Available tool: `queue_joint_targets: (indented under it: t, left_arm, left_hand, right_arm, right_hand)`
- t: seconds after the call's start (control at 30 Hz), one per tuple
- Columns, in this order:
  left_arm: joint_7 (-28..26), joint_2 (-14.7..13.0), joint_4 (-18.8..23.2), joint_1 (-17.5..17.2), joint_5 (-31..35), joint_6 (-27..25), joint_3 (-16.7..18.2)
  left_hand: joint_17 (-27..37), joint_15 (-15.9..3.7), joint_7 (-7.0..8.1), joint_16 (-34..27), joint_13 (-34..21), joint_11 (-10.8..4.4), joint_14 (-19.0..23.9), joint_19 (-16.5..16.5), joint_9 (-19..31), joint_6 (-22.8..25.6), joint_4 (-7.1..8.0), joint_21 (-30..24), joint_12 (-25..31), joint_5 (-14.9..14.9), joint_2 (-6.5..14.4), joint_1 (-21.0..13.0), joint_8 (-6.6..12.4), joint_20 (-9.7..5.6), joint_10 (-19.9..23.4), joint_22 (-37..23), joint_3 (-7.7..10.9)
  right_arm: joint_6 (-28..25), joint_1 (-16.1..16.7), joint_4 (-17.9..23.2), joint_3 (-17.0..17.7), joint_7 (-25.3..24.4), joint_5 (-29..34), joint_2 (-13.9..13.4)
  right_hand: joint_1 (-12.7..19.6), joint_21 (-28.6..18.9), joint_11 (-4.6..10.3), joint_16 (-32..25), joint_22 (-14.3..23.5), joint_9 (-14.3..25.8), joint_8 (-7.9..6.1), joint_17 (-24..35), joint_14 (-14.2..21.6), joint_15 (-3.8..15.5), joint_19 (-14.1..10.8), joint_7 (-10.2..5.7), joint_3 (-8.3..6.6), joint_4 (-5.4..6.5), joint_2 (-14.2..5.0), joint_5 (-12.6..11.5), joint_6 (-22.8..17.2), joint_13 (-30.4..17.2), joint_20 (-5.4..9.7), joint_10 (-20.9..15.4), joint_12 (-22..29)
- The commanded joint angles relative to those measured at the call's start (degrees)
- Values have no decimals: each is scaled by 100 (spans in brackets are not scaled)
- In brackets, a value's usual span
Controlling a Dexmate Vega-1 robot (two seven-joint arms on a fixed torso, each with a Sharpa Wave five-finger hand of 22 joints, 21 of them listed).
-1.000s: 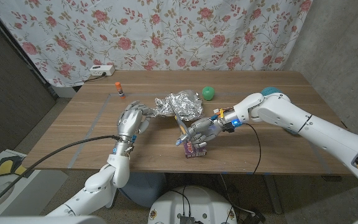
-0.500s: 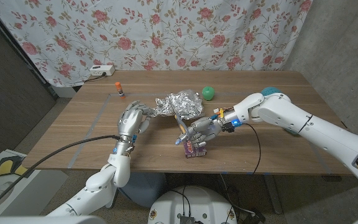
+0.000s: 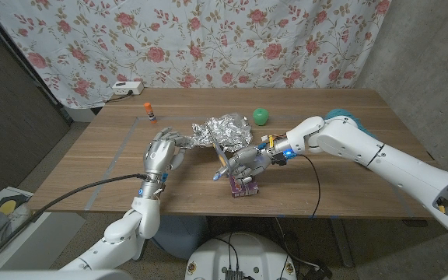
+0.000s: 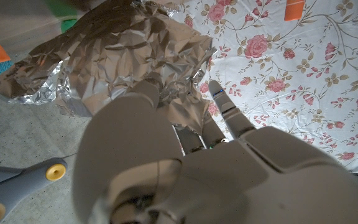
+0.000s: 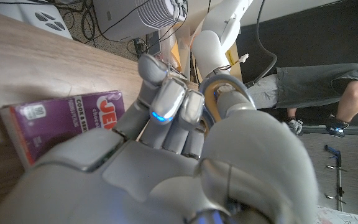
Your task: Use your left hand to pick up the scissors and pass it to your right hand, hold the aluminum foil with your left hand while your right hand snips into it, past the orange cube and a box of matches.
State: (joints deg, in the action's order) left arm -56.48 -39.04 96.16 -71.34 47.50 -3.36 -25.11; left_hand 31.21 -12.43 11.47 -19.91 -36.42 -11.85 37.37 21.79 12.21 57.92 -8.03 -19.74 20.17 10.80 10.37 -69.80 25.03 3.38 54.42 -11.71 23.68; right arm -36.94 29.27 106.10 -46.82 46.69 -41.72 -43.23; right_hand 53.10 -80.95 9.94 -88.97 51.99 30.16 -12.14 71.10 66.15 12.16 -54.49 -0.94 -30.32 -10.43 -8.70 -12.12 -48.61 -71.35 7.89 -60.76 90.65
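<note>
Right hand (image 3: pixel 243 162) at mid-bench, fingers curled around grey-handled scissors (image 3: pixel 222 166); blades angled toward the far-left, tip well above the wood. In right wrist view, same hand (image 5: pixel 185 124) wrapped on the grey handle loop with yellow inner rim (image 5: pixel 219 87). Directly under and just behind the hand: purple printed cardboard box (image 3: pixel 243 187), lying flat on the wooden bench (image 3: pixel 348 187); also visible as purple box (image 5: pixel 61 118) in right wrist view. White right arm (image 3: pixel 364 148) reaching in across the bench.

Left hand (image 3: pixel 164 152) held above the bench left of centre, fingers half curled, tips reaching toward the left edge of the crumpled silver aluminium foil sheet (image 3: pixel 225 131); actual pinch on the foil: cannot tell from head view. In left wrist view, fingers (image 4: pixel 225 112) extended over the foil (image 4: pixel 117 56), contact unclear.

Foil bunched up mid-bench, between the two hands and slightly further back; scissors tip near its front edge, touching or not unclear.

Further out: green ball (image 3: pixel 261 116) behind and right of the foil, small orange-capped tube (image 3: pixel 151 113) at far left, white power strip (image 3: pixel 127 87) at back-left edge, floral curtain (image 3: pixel 208 39) behind.
</note>
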Motion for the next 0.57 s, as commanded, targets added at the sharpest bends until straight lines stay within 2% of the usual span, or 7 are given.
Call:
queue_joint_targets:
  t: [0.03,0.43,0.57]
  left_arm:
    - [-149,-27,-58,-72,-71,54,97]
    - [-128,62,-115,32,-6,31,-15]
    - [-130,56,-122,38,1,24,-34]
  left_hand:
    - [24,-93,19,32,-278,-35,68,-32,12,33,34,-52,12,1,-11,-32,33,24,9,-16,26]
    - [44,-99,20,33,-308,-37,79,-31,9,32,35,-58,-2,-3,-21,-25,40,21,3,-14,25]
    - [46,-101,20,43,-320,-35,73,-33,8,31,32,-59,-5,-3,-23,-27,43,18,3,-14,29]
  right_arm:
    - [-15,-107,-83,-86,-73,104,113]
    - [75,-43,-90,-28,-18,85,-1]
    - [88,-14,-80,-29,-18,88,-18]
  right_hand:
    - [-41,-91,64,-6,14,17,22,4,36,4,0,415,-289,215,-77,11,-724,-8,428,57,6]
    - [-110,-165,62,-8,-132,22,30,3,38,4,74,410,-371,198,-71,16,-725,-8,427,54,7]
    - [-120,-232,63,-8,-101,21,32,3,39,4,29,413,-382,195,-69,17,-725,-8,427,54,7]
